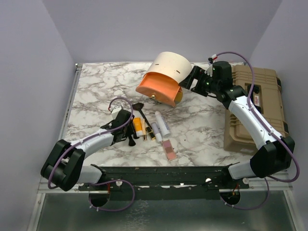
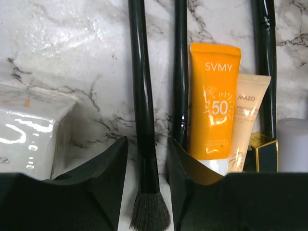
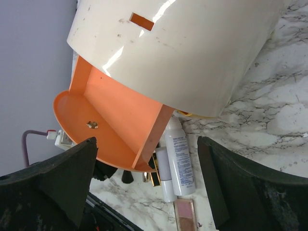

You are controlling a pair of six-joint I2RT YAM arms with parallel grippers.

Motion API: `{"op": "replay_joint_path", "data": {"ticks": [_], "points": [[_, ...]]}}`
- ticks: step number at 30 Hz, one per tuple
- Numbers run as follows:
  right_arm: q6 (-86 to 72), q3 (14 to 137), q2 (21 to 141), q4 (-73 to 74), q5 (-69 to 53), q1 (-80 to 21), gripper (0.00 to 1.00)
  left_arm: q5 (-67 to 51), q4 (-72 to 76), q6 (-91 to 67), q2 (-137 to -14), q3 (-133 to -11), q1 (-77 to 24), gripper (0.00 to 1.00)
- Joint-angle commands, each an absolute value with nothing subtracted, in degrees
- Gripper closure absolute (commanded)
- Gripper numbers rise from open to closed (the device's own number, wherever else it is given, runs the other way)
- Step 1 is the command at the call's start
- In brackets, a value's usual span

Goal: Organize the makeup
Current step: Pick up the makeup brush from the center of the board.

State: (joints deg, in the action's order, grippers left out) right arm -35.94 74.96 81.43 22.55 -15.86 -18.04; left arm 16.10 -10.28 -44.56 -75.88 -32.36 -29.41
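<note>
The makeup lies in a row on the marble table: an orange tube [image 1: 138,126], a gold-black lipstick [image 1: 150,131], two white tubes [image 1: 162,124] and a pink palette [image 1: 169,149]. My left gripper [image 1: 129,129] is low over the row's left end. In the left wrist view it [image 2: 147,144] stands open around a black brush [image 2: 142,96] that lies on the table, with a gap on each side. The orange tube [image 2: 214,101], a beige tube [image 2: 248,115] and a white compact [image 2: 29,132] flank it. My right gripper [image 1: 192,79] is open beside the cream case [image 1: 168,72].
The cream case [image 3: 183,48] is tilted, its orange inside [image 3: 110,110] facing the near side, and it fills the space ahead of the right gripper [image 3: 147,144]. A tan toolbox [image 1: 255,106] lies along the right edge. Two more black brushes [image 2: 180,72] lie beside the first.
</note>
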Motion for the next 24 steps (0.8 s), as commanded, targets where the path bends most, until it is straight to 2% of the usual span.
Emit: {"op": "replay_joint_path", "data": {"ticks": [1, 6, 18, 20, 24], "points": [[-35.3, 77.1, 81.6, 23.8, -14.6, -18.3, 0.08, 12.0, -14.6, -46.3, -72.7, -28.8, -29.5, 0.61], [-35.7, 76.8, 81.8, 23.6, -14.2, -18.2, 0.08, 12.8, -15.4, -46.3, -69.8, -27.8, -29.7, 0.66], [-36.1, 76.3, 82.3, 23.2, -14.9, -18.3, 0.08, 17.8, -17.9, -42.6, -78.9, -33.8, -32.4, 0.67], [-36.2, 76.2, 82.3, 23.1, -14.7, -18.3, 0.08, 18.0, -18.0, -42.3, -79.8, -34.1, -32.9, 0.77], [-36.3, 76.3, 82.4, 23.0, -14.7, -18.3, 0.08, 18.4, -18.2, -42.5, -79.6, -33.5, -33.3, 0.89]]}}
